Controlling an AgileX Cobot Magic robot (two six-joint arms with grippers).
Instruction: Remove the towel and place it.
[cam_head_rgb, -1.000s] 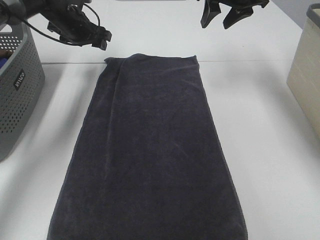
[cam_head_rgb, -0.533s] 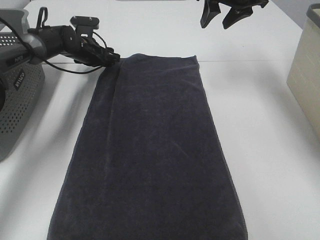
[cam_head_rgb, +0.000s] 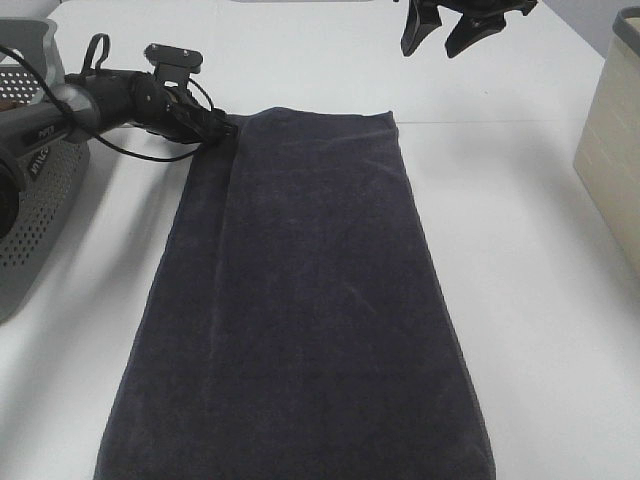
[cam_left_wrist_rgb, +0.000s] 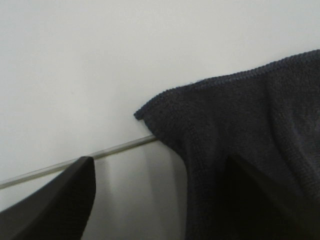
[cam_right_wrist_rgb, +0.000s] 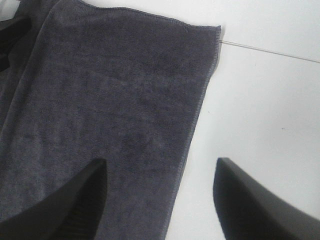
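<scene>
A dark grey towel lies flat and lengthwise on the white table. My left gripper is low at the towel's far left corner. In the left wrist view the gripper is open. One of its fingers is over bare table and the other rests over the towel, with the corner between them. My right gripper hangs open, high above the far right corner. In the right wrist view the right gripper is empty above the towel's right edge.
A grey perforated basket stands at the left edge, close beside the left arm. A beige bin stands at the right edge. A thin seam crosses the table at the towel's far edge.
The left arm has come down from above the table to the towel's far left corner, then shifted slightly. The right arm and the towel have not moved.
</scene>
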